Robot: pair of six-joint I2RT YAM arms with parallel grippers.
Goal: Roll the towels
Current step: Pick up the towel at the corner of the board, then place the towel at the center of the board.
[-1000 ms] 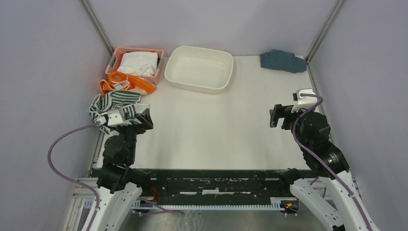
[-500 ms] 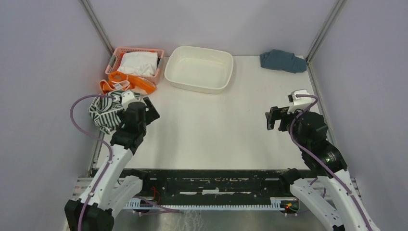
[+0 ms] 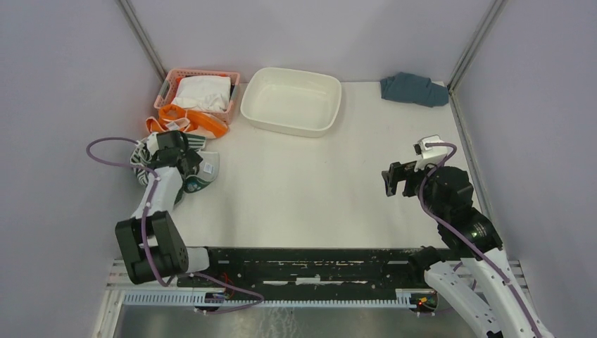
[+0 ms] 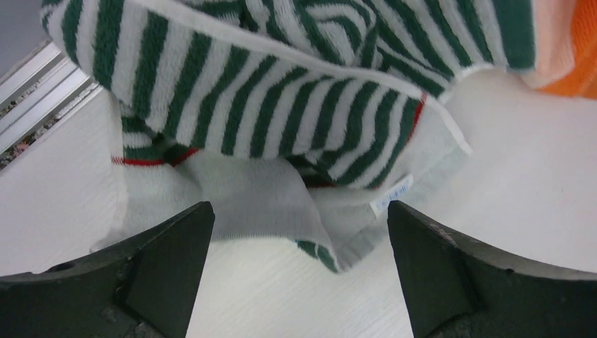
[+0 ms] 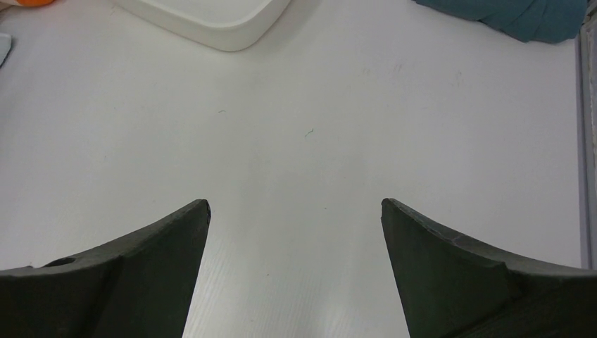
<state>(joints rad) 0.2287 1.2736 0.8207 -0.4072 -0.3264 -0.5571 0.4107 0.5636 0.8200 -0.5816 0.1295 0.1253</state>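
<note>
Action on the left: the left claw [image 4: 299,232], spread wide and empty, hangs low over the striped towel [image 4: 296,120], which is bunched at the table's [image 3: 303,190] left edge just beside the orange towel [image 3: 191,121]. It's probably lining up a corner to grab. No clear long axis (too crumpled), but the tagged corner points toward mid-table. The right claw [image 5: 296,211], equally wide and empty, waits over the table's right side.

Lab test booth: plain grey walls [image 3: 317,28], aluminium frame [image 3: 139,32].
</note>
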